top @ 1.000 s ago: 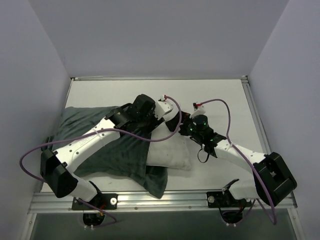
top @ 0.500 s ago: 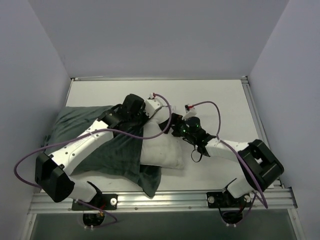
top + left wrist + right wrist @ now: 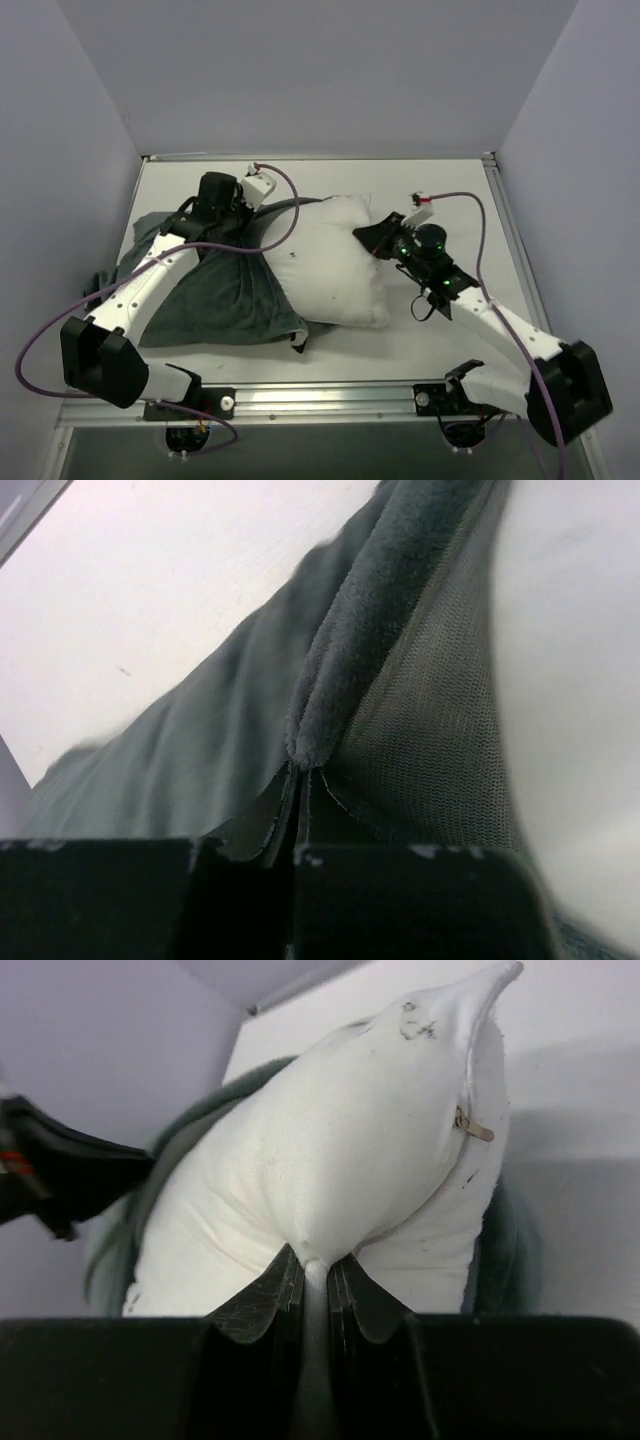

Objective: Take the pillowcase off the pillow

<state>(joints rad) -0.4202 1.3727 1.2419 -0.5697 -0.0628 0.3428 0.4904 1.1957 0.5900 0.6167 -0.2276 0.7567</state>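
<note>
The white pillow (image 3: 335,262) lies mid-table, its left part still inside the dark grey pillowcase (image 3: 210,295), which bunches toward the left. My left gripper (image 3: 268,208) is at the pillowcase's back edge. In the left wrist view its jaws (image 3: 300,772) are shut on the fuzzy grey hem (image 3: 375,620), with the pillow (image 3: 575,680) bare to the right. My right gripper (image 3: 368,238) is at the pillow's right edge. The right wrist view shows it (image 3: 315,1265) shut on a pinched fold of the pillow (image 3: 340,1130), with grey pillowcase (image 3: 515,1230) behind.
Pale walls close in the white table (image 3: 440,190) on three sides. A metal rail (image 3: 330,397) runs along the front edge by both arm bases. Purple cables (image 3: 465,205) loop above each arm. The left arm's forearm (image 3: 150,275) lies over the bunched cloth.
My right gripper has shut on the pillow and risen. The left gripper, shut on the pillowcase, has drawn it left and back, so more white pillow shows.
</note>
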